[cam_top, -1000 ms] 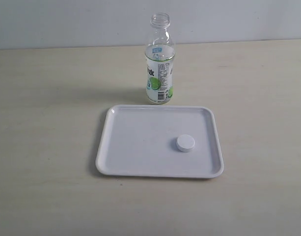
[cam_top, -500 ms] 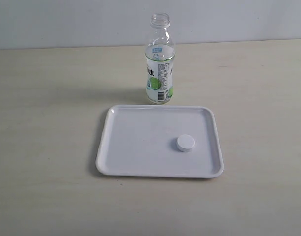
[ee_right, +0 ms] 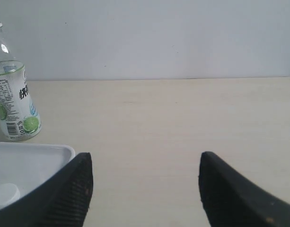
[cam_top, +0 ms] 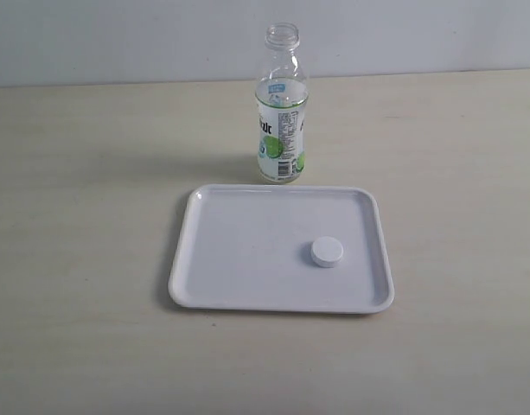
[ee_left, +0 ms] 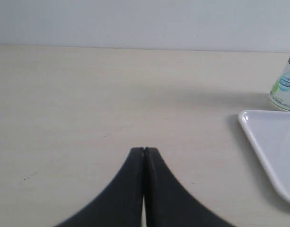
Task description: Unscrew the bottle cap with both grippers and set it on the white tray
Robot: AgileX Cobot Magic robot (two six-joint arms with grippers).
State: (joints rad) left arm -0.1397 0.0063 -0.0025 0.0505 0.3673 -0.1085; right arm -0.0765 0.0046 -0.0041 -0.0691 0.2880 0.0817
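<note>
On white tray (cam_top: 247,251), bottle cap (cam_top: 327,252) lies; uncapped bottle (cam_top: 282,138) upright behind. Left jaws clenched, right jaws spread.

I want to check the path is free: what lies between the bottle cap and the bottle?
In the exterior view, only the bare bed and the far rim of the white tray lie between the bottle cap and the bottle.

The pale table (cam_top: 83,225) is carrying the white tray (cam_top: 239,251) at centre frame and the bottle (cam_top: 282,130) standing upright just above it.
</note>
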